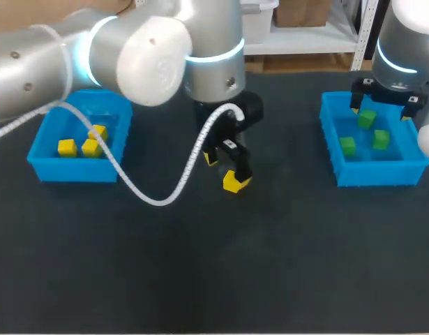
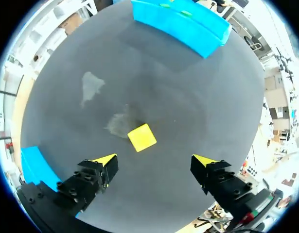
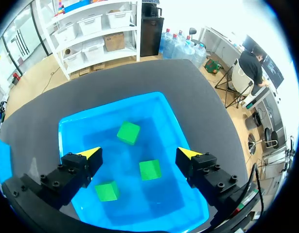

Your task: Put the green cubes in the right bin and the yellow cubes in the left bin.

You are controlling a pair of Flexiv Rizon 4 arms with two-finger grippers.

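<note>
Dark table (image 1: 200,279), left claw (image 2: 155,160) released above yellow cube (image 2: 142,137), right claw (image 3: 139,153) released over bin (image 3: 161,111)

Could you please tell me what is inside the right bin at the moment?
The right bin holds three green cubes, lying apart on its floor. The open right gripper above it covers parts of that floor in the wrist view.

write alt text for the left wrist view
The left gripper, fingers open, hangs above the dark table with a single yellow cube lying just ahead of the gap between its tips. A blue bin holding green cubes sits far ahead.
</note>
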